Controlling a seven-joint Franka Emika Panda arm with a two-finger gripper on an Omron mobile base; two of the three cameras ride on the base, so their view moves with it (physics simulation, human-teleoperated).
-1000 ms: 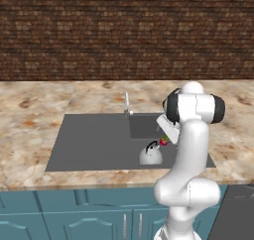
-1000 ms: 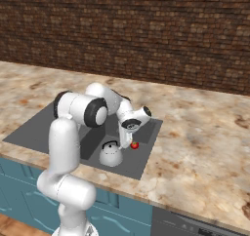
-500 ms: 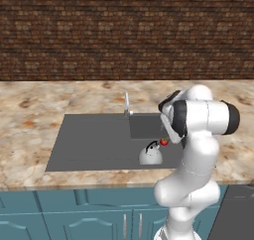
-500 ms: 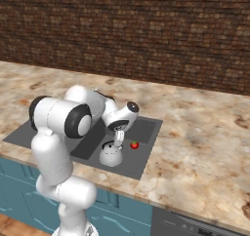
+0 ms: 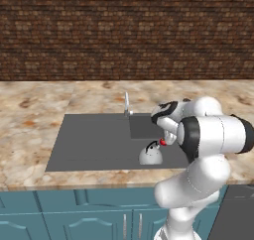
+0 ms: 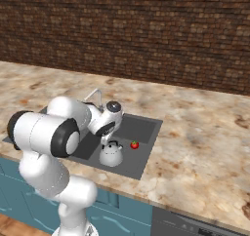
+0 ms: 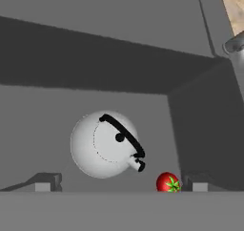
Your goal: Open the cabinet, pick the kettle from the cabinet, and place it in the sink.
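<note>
The kettle (image 5: 150,156) is silvery-white with a black looped handle. At its 3 o'clock in the right base view lies a small red tomato (image 6: 134,145) with a green top. The sink (image 5: 94,145) is flat dark grey, its faucet (image 5: 127,104) thin silver. The bench (image 6: 195,147) is beige marbled with brown veins. The wall (image 5: 124,30) is dark brown brick. The base cabinets (image 5: 74,214) are teal.

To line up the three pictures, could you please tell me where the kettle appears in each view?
Left base view: kettle, lower centre, on the sink floor, left of the arm.
Right base view: kettle centre-left, below the wrist.
Hand view: kettle centre-left, seen from above.
Shared landmark: the small red tomato beside it.
</note>
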